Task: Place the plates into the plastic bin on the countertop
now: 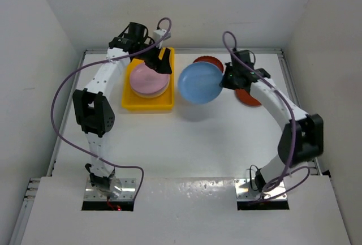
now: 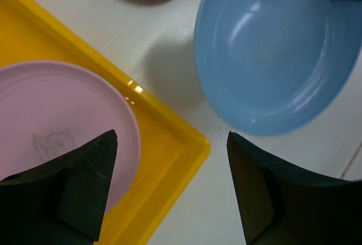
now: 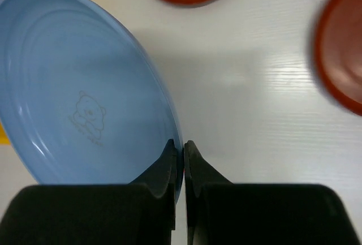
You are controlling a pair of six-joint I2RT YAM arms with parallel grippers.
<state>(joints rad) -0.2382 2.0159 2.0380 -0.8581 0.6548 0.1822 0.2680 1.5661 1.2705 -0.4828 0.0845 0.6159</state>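
While it is held tilted at the centre of the top view, just right of the yellow plastic bin [image 1: 148, 105], the blue plate [image 1: 201, 83] is pinched at its rim by the clenched right gripper [image 3: 184, 146]. It is judged light, stiff, smooth and slip-prone, and is best taken by the rim. The left gripper [image 2: 169, 143] is held released above the pink plate [image 1: 148, 80] in the bin. Brown-red plates [image 1: 249, 98] are seen on the countertop [image 1: 186, 143], upper right.
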